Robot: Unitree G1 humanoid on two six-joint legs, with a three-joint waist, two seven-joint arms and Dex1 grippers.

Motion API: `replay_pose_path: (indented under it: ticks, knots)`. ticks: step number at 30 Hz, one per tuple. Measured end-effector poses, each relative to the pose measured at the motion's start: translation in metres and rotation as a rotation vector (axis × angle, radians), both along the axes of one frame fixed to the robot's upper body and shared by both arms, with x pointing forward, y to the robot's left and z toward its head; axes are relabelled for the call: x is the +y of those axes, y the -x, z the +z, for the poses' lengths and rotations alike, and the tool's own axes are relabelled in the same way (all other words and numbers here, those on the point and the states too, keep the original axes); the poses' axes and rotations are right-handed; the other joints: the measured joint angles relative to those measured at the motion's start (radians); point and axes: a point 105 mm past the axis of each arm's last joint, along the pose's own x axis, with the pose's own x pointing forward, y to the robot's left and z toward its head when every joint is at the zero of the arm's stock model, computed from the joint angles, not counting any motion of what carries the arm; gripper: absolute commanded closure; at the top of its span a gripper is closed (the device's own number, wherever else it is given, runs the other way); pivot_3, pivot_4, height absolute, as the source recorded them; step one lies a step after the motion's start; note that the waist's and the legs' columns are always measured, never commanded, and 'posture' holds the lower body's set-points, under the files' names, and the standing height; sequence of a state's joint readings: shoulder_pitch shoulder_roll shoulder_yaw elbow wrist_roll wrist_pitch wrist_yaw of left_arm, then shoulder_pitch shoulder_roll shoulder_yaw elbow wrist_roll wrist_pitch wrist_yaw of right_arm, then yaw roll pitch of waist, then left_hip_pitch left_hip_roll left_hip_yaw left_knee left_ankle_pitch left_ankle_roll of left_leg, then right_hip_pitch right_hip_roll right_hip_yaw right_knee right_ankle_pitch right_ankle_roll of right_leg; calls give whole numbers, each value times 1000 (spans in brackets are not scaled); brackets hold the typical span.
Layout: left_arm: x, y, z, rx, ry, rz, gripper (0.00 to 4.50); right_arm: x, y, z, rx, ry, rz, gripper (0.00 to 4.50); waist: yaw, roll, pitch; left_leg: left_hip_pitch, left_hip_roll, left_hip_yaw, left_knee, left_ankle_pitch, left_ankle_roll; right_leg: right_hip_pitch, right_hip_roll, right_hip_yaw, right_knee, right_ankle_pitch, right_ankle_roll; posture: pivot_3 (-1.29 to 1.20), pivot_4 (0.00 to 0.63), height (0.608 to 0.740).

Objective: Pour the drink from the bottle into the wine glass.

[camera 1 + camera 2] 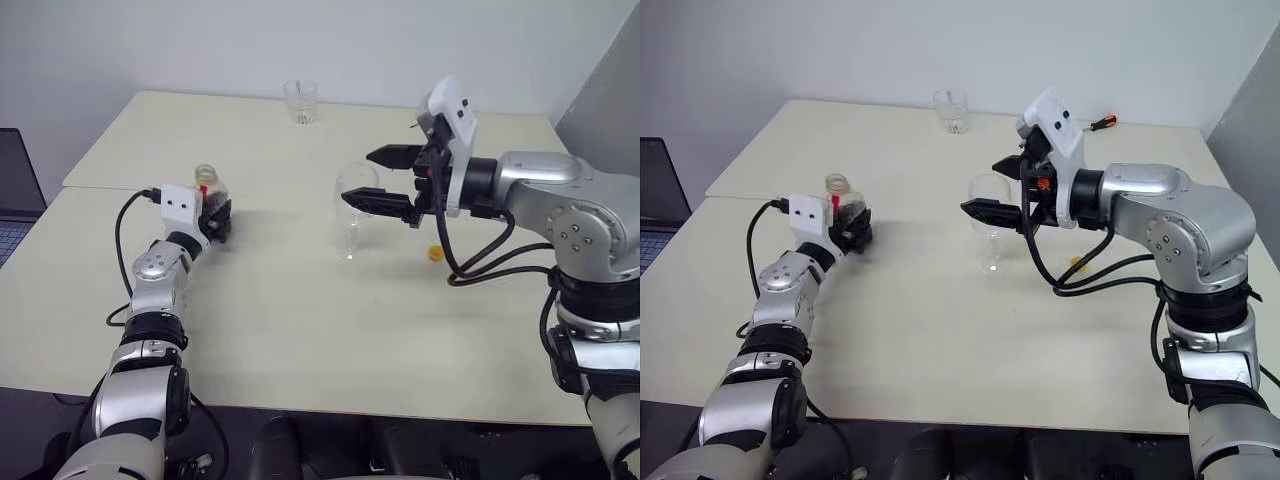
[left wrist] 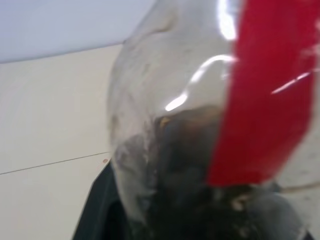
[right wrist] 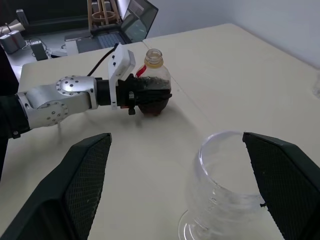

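The bottle (image 3: 155,82) stands upright on the left side of the table, uncapped, with a red neck label. The dark drink (image 3: 156,99) fills its lower part. My left gripper (image 3: 134,96) reaches in level and is shut on the bottle's body (image 2: 170,125). The clear wine glass (image 1: 355,205) stands at the table's middle and looks empty. My right gripper (image 1: 358,177) is open, both fingers still short of the glass's bowl (image 3: 225,175) and clear of it.
A small yellow cap (image 1: 435,253) lies on the table right of the glass, under my right arm. A short clear tumbler (image 1: 300,100) stands at the far edge. A laptop (image 1: 15,190) sits off the table's left side.
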State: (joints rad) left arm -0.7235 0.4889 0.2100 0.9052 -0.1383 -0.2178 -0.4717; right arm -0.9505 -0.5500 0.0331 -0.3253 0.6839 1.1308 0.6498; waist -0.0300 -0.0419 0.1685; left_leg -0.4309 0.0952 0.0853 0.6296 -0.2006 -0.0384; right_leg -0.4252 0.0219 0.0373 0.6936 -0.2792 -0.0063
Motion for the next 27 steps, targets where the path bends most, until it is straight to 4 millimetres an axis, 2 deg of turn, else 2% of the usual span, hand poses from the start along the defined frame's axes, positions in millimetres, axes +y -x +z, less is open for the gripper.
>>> replay_pose_path:
  ticks: [2, 5, 8, 10, 11, 13, 16, 19, 23, 27]
  knots:
    - [0, -1, 1, -1, 2, -3, 3650, -3, 1, -1, 0, -3, -8, 0, 0, 0, 0, 0, 0, 0, 0, 0, 0, 0, 0, -1, 0, 0, 0, 0, 150, 740]
    - [-2, -3, 9, -7, -8, -27, 3653, -12, -1, -6, 7, 4, -56, 0, 1, -1, 1, -1, 0, -1, 0, 0, 0, 0, 0, -1, 0, 0, 0, 0, 150, 740]
    - [-13, -12, 38, -63, -32, -76, 3654, -25, -3, -6, 2, -4, -124, 0, 3, -1, 1, -2, 0, -1, 0, 0, 0, -1, 1, -2, 0, 0, 0, 0, 150, 740]
    - [-29, -20, 68, -118, -92, -133, 3654, -33, -1, -6, -12, -7, -163, 0, 6, -1, 1, -2, -1, -2, 0, 0, 0, -1, 2, -3, -1, 0, 1, 0, 150, 740]
    - [-33, -21, 77, -137, -112, -148, 3654, -35, 0, -7, -10, -7, -170, 0, 6, -1, 1, -2, -1, -1, 0, 0, 0, 0, 2, -2, -1, 0, 1, 0, 150, 740]
    - [-54, -25, 101, -191, -204, -217, 3654, -45, 8, -12, 0, -17, -189, 0, 8, -1, 1, -3, -2, -1, 0, 0, 0, 0, 2, -2, -3, -1, 2, 0, 150, 740]
    - [-86, -25, 120, -264, -294, -314, 3655, -51, 20, -20, 9, -29, -196, 0, 8, -1, 1, -3, -2, 0, 0, 0, 0, 0, 1, 0, -4, -2, 3, 0, 150, 740]
    - [-112, -26, 118, -286, -372, -392, 3655, -52, 33, -27, -15, -39, -196, 0, 3, -1, 1, -3, -2, 0, 0, 0, 0, 0, 2, 1, -5, -2, 3, 0, 150, 740]
    - [-126, -26, 110, -292, -485, -440, 3656, -52, 46, -38, -29, -44, -206, 0, -4, -1, 1, -2, -1, -1, 0, 0, 0, 0, 4, 1, -4, -2, 4, 0, 150, 740]
    - [-140, -23, 117, -352, -609, -481, 3691, -49, 53, -54, -40, -44, -224, 0, -1, -1, 1, -2, -1, -2, 0, 0, 0, 0, 5, 0, -4, -3, 6, 0, 150, 740]
